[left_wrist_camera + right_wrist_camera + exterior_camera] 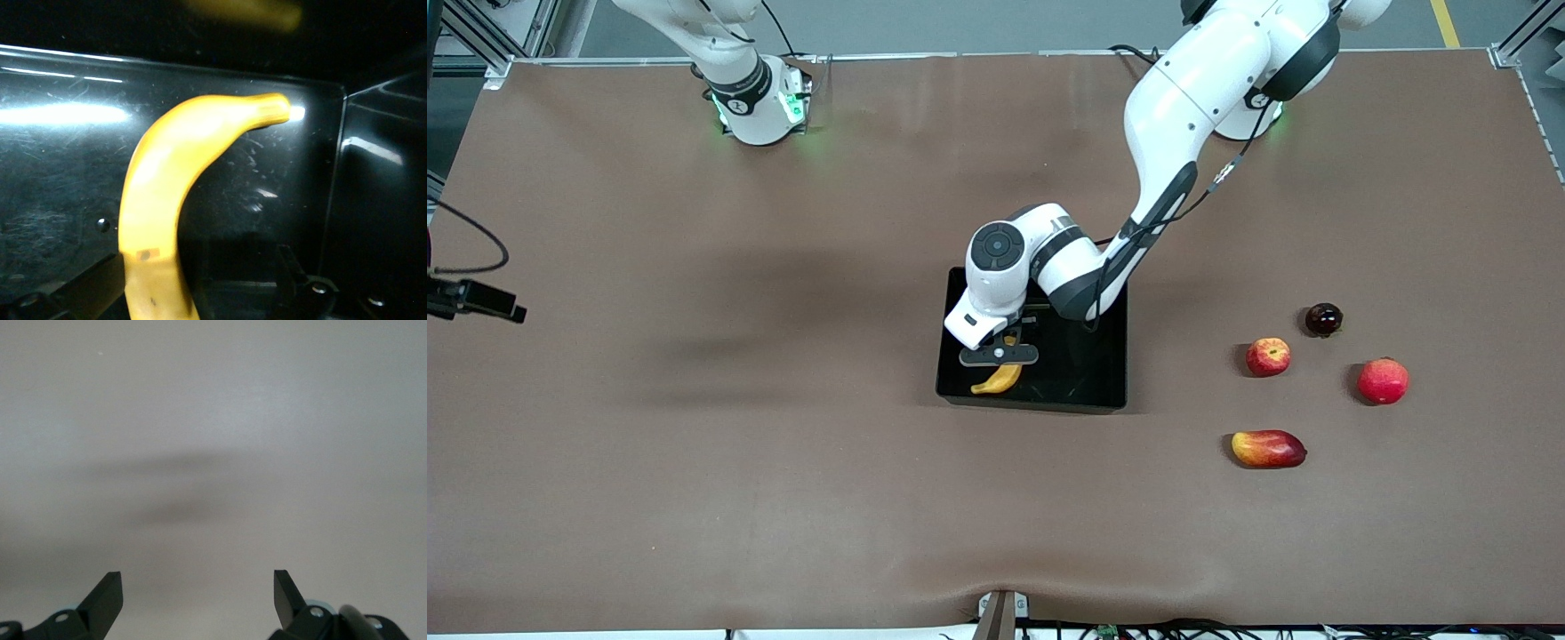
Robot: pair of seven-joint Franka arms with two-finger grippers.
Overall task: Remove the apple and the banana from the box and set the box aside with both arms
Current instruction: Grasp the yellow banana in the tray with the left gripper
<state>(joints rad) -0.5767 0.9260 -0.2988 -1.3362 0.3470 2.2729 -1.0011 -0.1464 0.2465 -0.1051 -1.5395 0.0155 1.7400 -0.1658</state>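
The yellow banana [998, 380] lies in the black tray [1089, 369], in the corner nearest the front camera toward the right arm's end. My left gripper [999, 356] hangs low over it inside the tray. In the left wrist view the banana [167, 193] rests against one finger, the other finger [293, 270] stands apart from it, and the gripper [198, 277] is open over the glossy tray floor [60, 167]. The small streaked apple [1267, 356] sits on the table toward the left arm's end. My right gripper [198, 587] is open and empty, at the edge of the front view.
Near the apple lie a larger plain red fruit [1383, 380], a dark round fruit [1323, 319] and a red-and-yellow mango [1268, 449]. The brown table cover [694, 400] spreads wide toward the right arm's end. My right gripper [476, 300] juts in at that edge.
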